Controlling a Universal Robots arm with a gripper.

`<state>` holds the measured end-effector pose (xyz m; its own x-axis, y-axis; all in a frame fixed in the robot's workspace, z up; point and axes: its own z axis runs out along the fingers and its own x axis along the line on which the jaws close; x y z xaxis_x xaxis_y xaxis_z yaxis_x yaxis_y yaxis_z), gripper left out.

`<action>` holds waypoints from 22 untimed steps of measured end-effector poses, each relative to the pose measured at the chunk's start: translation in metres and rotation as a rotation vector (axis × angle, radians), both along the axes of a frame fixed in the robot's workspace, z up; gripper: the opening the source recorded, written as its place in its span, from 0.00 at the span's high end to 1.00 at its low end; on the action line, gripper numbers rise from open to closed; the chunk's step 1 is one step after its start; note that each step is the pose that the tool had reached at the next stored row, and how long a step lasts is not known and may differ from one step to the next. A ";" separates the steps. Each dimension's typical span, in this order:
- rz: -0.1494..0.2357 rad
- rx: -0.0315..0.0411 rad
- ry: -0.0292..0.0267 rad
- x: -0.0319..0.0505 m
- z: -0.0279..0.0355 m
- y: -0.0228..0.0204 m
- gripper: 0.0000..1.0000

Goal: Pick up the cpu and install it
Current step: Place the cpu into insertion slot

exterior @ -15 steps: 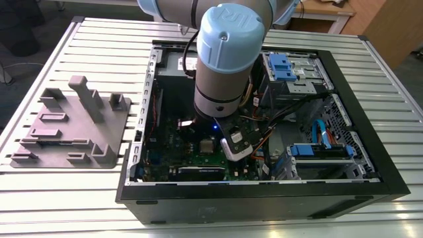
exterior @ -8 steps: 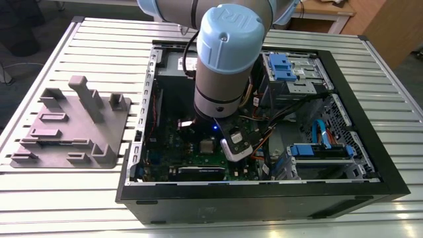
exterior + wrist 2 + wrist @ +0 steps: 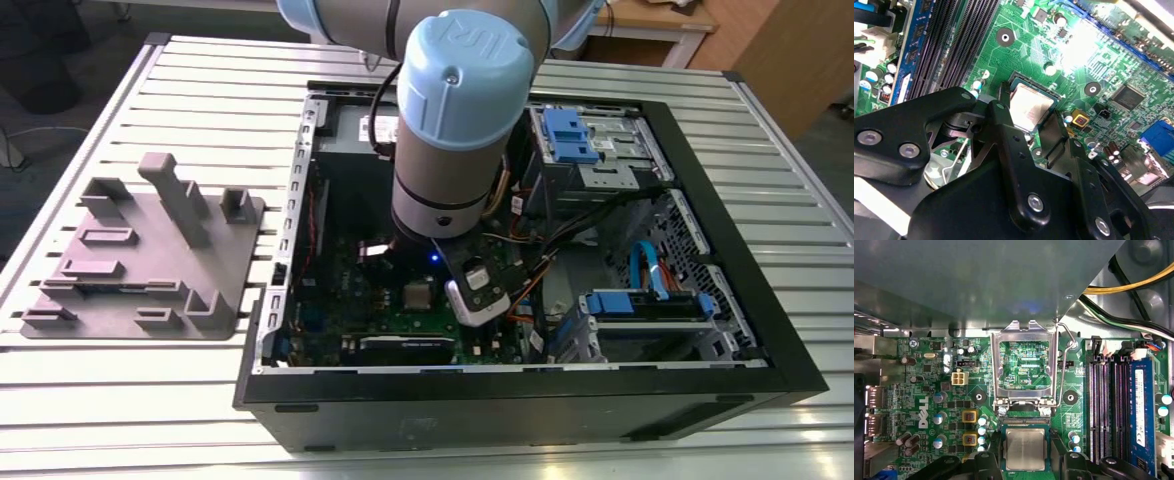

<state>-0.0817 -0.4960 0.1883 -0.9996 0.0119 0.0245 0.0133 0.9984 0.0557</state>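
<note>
Just below centre of the exterior view, the cpu (image 3: 419, 293) hung just above its socket (image 3: 1025, 421), the frame (image 3: 996, 370) raised clear to admit it, while the gripper (image 3: 1025, 456) held it, jaws closed on its sides.

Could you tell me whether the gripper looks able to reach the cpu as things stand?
Yes: the socket frame stands open, nothing covers the cpu, and the gripper already holds it.

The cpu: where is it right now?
In the first wrist view the cpu is held in the gripper just above the motherboard socket, next to the opened metal socket frame, with memory slots alongside.
</note>
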 end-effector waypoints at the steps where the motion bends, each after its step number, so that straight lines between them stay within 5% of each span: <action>1: 0.000 0.0000 0.0000 0.0000 0.0000 0.0000 0.53; 19: 0.000 0.0005 -0.0002 -0.0001 -0.0017 0.0001 0.52; 22: 0.000 0.0009 -0.0004 0.0001 -0.0020 0.0002 0.46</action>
